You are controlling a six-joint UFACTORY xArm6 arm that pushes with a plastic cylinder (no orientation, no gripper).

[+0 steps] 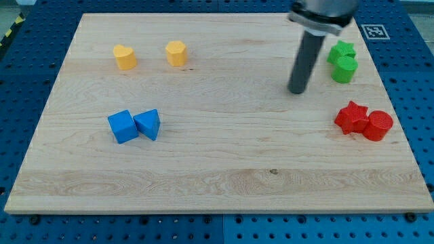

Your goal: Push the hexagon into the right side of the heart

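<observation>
No claw shown. Best brought my tip (296,91) beyond yellow hexagon's (176,53) right face, then pushed leftward into yellow heart (124,57).

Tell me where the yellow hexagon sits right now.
The yellow hexagon sits near the board's top edge, left of centre in the camera view, just right of the yellow heart and apart from it. My tip is far off to the view's right.

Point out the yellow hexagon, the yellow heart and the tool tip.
yellow hexagon (176,53), camera view, middle of its top face.
yellow heart (125,57), camera view, middle of its top face.
my tip (296,90), camera view, rod's very lower end.
</observation>
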